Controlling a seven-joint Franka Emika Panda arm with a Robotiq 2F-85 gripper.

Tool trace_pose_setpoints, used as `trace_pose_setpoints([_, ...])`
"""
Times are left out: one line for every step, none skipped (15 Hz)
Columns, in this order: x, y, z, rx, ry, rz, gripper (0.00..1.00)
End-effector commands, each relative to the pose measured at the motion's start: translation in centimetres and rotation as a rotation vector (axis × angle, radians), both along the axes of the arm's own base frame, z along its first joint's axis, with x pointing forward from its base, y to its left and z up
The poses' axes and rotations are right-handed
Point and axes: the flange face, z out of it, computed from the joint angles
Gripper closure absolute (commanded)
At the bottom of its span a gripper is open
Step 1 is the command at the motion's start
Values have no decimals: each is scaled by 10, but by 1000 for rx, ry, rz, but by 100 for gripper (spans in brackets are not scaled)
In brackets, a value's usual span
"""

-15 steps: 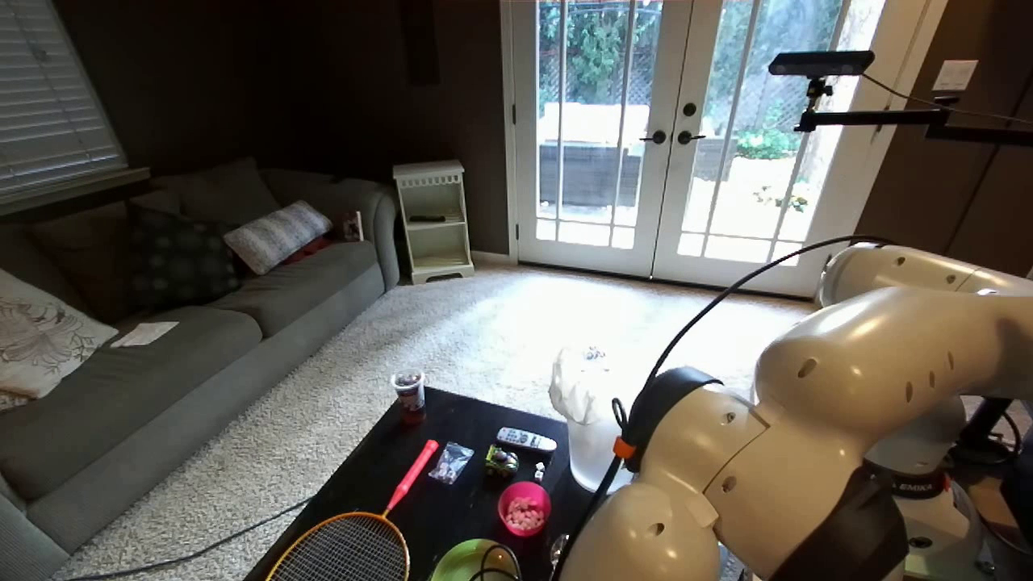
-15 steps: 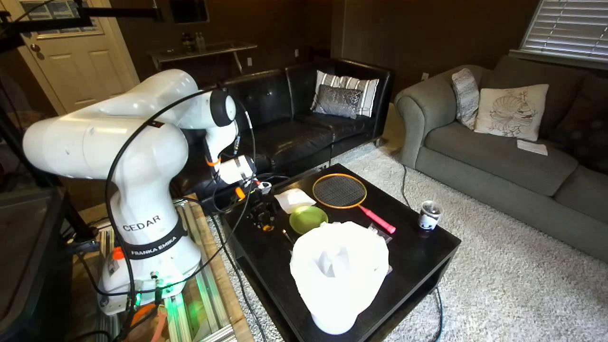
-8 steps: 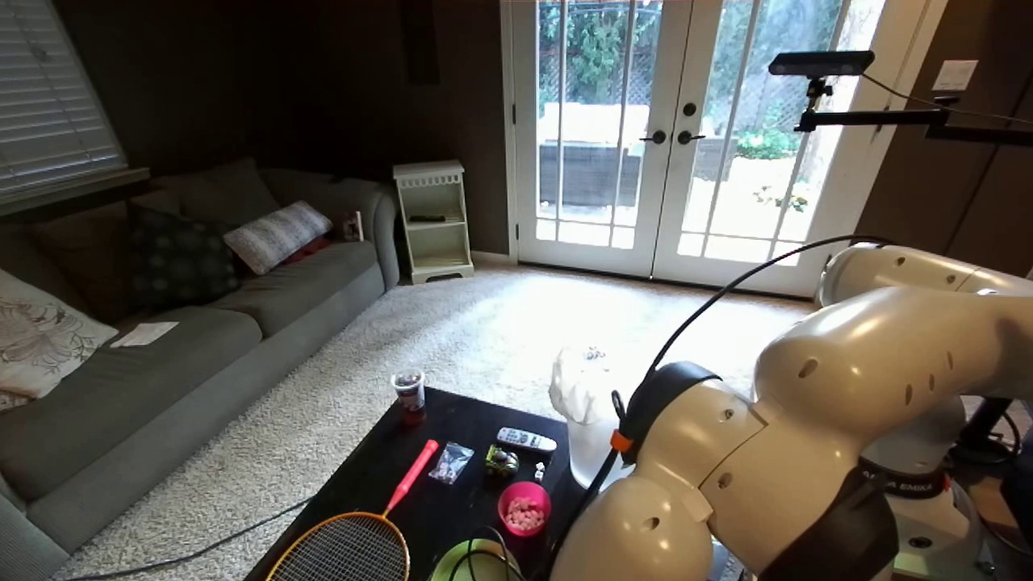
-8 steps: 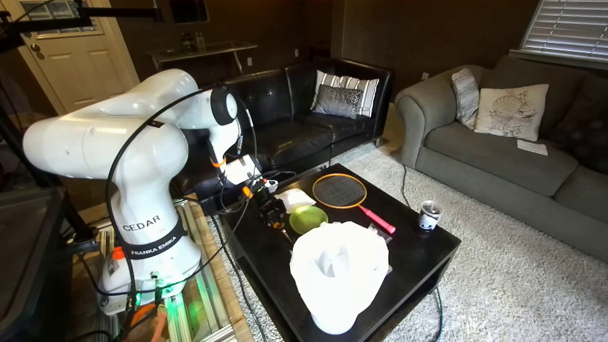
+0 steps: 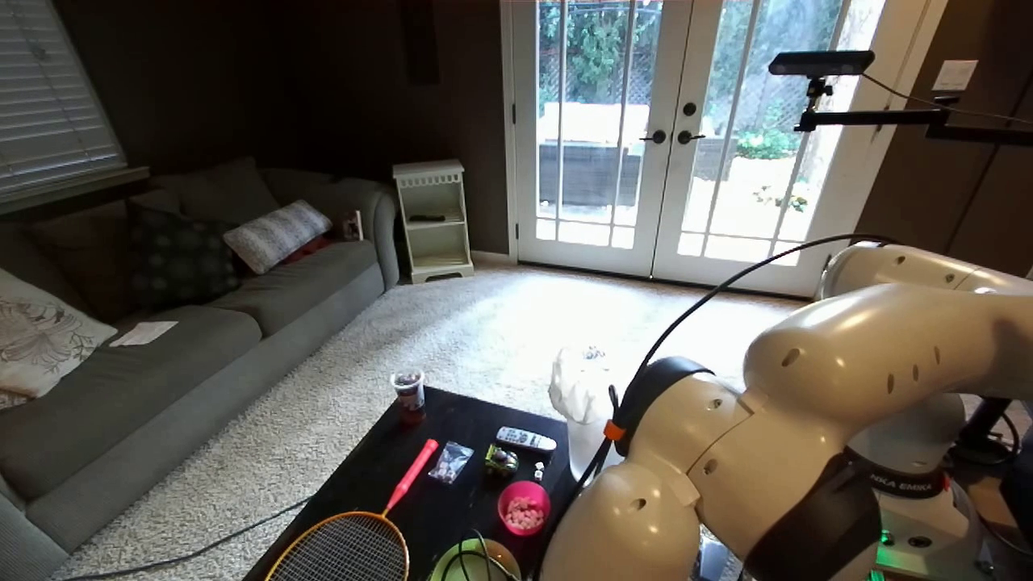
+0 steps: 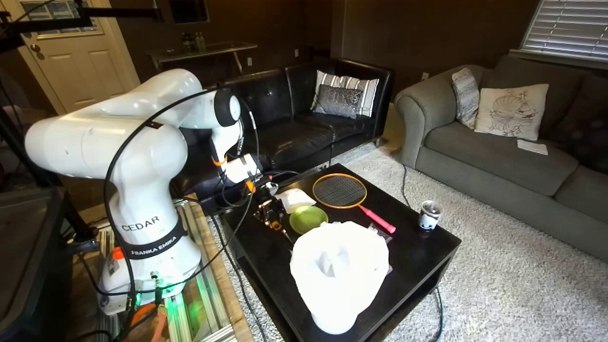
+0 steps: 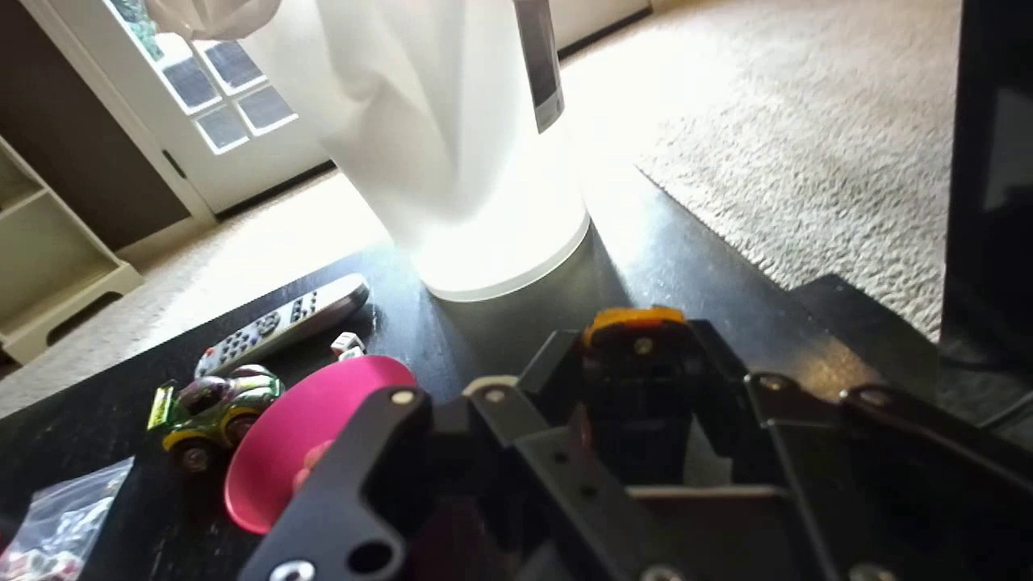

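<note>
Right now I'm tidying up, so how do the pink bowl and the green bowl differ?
The pink bowl looks small and deep, the green bowl wider and shallower. The pink bowl holds small pink pieces; I see none in the green bowl. Both are round and sit on the black table.

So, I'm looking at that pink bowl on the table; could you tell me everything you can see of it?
The pink bowl is bright, round and smooth, and looks like plastic. It stands upright on the dark table and holds small pale-pink pieces, too small to identify. A toy car and some tiny white pieces sit close beside it. Its near side is hidden in the wrist view, so I cannot tell whether anything touches it there.
</note>
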Motion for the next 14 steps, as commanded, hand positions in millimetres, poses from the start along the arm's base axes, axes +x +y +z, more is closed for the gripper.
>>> trace_pose_setpoints([1, 0, 12, -52, 189, -25, 87])
trace_pose_setpoints([0, -2, 15, -64, 240, -35, 87])
trace_pose_setpoints([-1, -3, 18, -74, 291, -47, 87])
trace_pose_setpoints([-2, -5, 22, -93, 341, -56, 87])
trace_pose_setpoints([-2, -6, 25, -108, 392, -64, 87])
trace_pose_setpoints([-2, -8, 29, -129, 441, -68, 87])
trace_pose_setpoints([-3, -10, 33, -145, 491, -73, 87])
trace_pose_setpoints([-4, -11, 36, -170, 535, -76, 87])
trace_pose_setpoints([-4, -11, 37, -189, 563, -79, 87])
trace_pose_setpoints([-4, -12, 40, -201, 584, -81, 87])
trace_pose_setpoints([-5, -12, 42, -206, 598, -94, 87])
trace_pose_setpoints([-6, -12, 44, -211, 608, -100, 87])
trace_pose_setpoints([-7, -12, 44, -200, 626, -111, 87])
trace_pose_setpoints([-7, -11, 44, -188, 634, -117, 87])
